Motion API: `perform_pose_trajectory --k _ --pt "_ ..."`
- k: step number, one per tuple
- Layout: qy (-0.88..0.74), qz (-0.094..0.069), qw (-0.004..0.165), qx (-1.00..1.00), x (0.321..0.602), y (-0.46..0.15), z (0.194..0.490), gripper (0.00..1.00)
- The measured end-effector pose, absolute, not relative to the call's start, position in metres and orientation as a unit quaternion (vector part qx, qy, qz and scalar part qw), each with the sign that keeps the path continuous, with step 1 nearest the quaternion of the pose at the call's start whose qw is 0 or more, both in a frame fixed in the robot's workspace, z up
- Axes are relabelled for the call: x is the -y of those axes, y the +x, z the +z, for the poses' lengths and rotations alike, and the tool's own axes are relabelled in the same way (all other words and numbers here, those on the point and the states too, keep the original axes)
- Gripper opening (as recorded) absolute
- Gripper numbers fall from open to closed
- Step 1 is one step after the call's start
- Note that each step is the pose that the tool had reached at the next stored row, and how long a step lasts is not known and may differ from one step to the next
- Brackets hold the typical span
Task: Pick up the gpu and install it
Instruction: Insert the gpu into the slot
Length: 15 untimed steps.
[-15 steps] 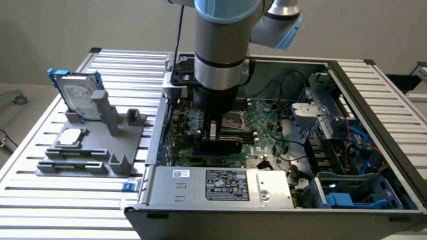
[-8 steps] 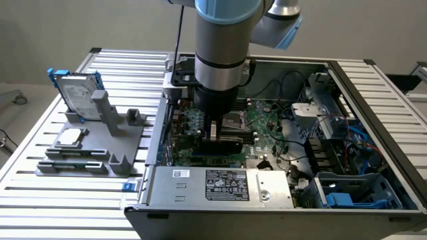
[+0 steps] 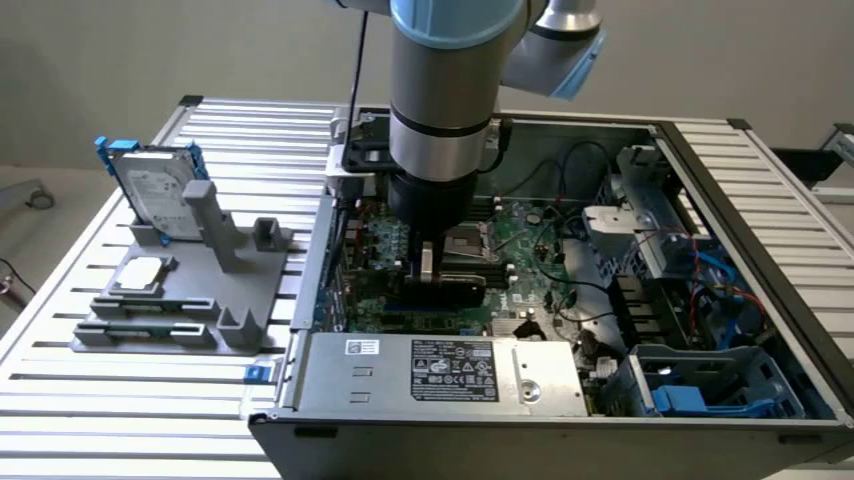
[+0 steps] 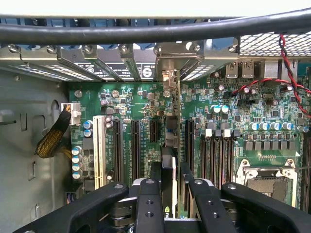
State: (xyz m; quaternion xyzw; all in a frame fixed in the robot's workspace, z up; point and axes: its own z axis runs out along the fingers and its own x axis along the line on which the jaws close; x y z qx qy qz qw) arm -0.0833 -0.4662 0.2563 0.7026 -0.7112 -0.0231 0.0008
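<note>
My gripper (image 3: 430, 285) reaches down into the open computer case (image 3: 801, 330), over the green motherboard (image 3: 534, 250). It is shut on the gpu (image 3: 447, 293), whose black shroud shows just under the fingers. In the wrist view the gpu (image 4: 169, 145) stands on edge between the two black fingers (image 4: 154, 175) of the gripper (image 4: 170, 187). The card lies in line with the long black expansion slots (image 4: 135, 145). Its silver bracket end (image 4: 168, 77) is at the slot openings in the case's rear wall. Whether the card is pressed home in a slot I cannot tell.
A grey fixture (image 3: 200, 300) on the slatted table at the exterior view's left holds a hard drive with blue rails (image 3: 154, 195) and a small silver chip (image 3: 144, 272). In the case are the power supply (image 3: 441, 370), an open processor socket (image 4: 265, 179), loose cables (image 3: 587, 300) and a blue drive cage (image 3: 694, 395).
</note>
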Motion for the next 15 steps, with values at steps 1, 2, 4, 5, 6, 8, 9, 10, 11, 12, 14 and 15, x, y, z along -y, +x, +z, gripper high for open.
perform_pose_trajectory --k 1,2,4,5,6,8,9,10,11,12,14,15 --pt "0.703 -0.023 0.001 0.711 0.4662 -0.0833 0.2563 0.27" --pt "0.703 -0.023 0.001 0.711 0.4662 -0.0833 0.2562 0.27" --pt "0.703 -0.024 0.001 0.711 0.4662 -0.0833 0.2562 0.27" --pt "0.703 -0.024 0.001 0.711 0.4662 -0.0833 0.2561 0.27" --pt "0.703 -0.024 0.002 0.711 0.4662 -0.0832 0.2561 0.27" --pt "0.702 -0.024 0.002 0.711 0.4662 -0.0833 0.2561 0.27" --pt "0.702 -0.024 0.002 0.712 0.4662 -0.0833 0.2561 0.27" --pt "0.702 -0.024 0.002 0.712 0.4662 -0.0833 0.2561 0.27" --pt "0.701 -0.024 0.002 0.712 0.4662 -0.0833 0.2561 0.27" --pt "0.701 -0.025 0.002 0.713 0.4662 -0.0832 0.2561 0.27" --pt "0.7 -0.025 0.002 0.714 0.4662 -0.0833 0.256 0.27" --pt "0.699 -0.025 0.003 0.714 0.4662 -0.0833 0.2561 0.27"
